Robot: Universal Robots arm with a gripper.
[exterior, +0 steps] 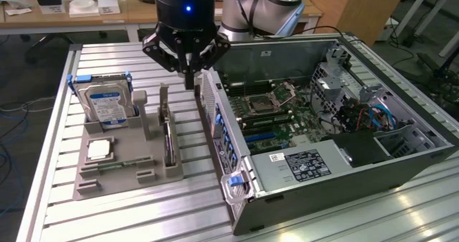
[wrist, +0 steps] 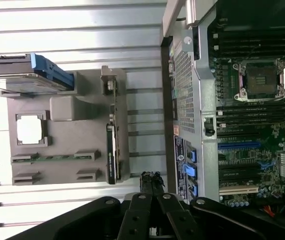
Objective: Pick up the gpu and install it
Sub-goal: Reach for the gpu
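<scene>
The gpu (exterior: 169, 140) stands on its edge in a slot of the grey holder tray (exterior: 115, 185), a thin dark card with a silver bracket at its far end. The wrist view shows the gpu (wrist: 112, 147) edge-on in the same tray (wrist: 67, 107). My gripper (exterior: 190, 83) hangs above the table, beyond the card's far end, over the gap between the tray and the open computer case (exterior: 287, 199). Its fingers are shut together with nothing between them. In the wrist view the gripper (wrist: 151, 179) tips lie between the tray and the case wall.
A silver hard drive (exterior: 106, 105) with a blue frame stands at the tray's far end, with a processor chip (exterior: 99, 149) and a green memory stick (exterior: 118, 164) nearer. Inside the case lies the motherboard (exterior: 269, 110). A wooden desk (exterior: 64, 16) stands behind the table.
</scene>
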